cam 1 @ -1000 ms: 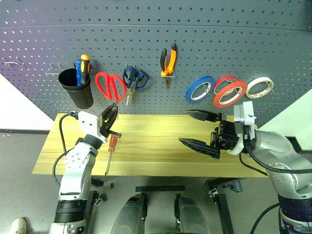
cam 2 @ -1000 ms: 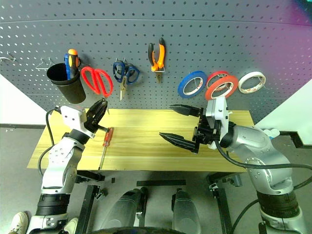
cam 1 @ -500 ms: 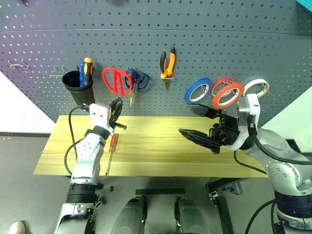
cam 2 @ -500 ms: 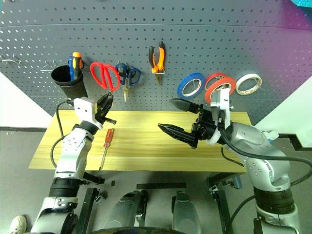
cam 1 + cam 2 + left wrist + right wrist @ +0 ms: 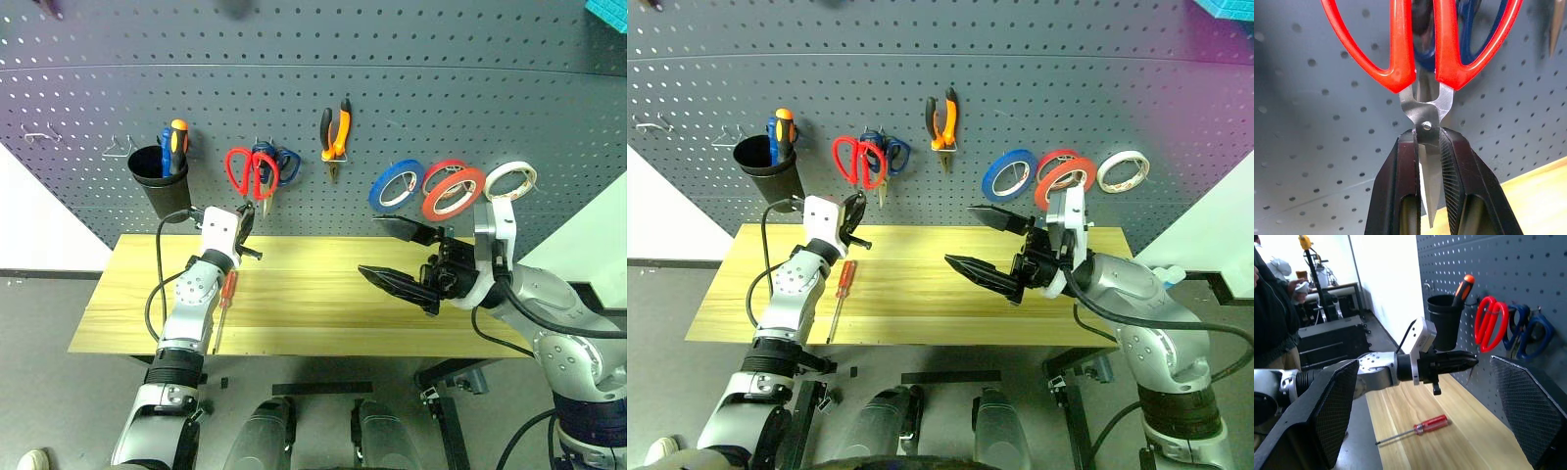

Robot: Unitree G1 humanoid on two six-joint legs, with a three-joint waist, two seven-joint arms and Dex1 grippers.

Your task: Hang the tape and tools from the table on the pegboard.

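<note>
Red-handled scissors (image 5: 252,172) up against the pegboard (image 5: 411,88), blades pinched tight in the left gripper (image 5: 1428,147) right at the pivot, handles overlapping the blue-handled scissors (image 5: 279,163), at nine o'clock from the pliers (image 5: 336,127). Whether on a hook: cannot tell. Right gripper (image 5: 400,257) waiting mid-air over the table (image 5: 304,313), fingers spread wide and empty. Pliers hung, top centre. Tape (image 5: 453,193) hung at three o'clock among the other rolls. Red-handled screwdriver (image 5: 225,300) flat on the wood at six o'clock from the scissors, untouched. So probably: seat the scissors, let go, then the screwdriver
</note>
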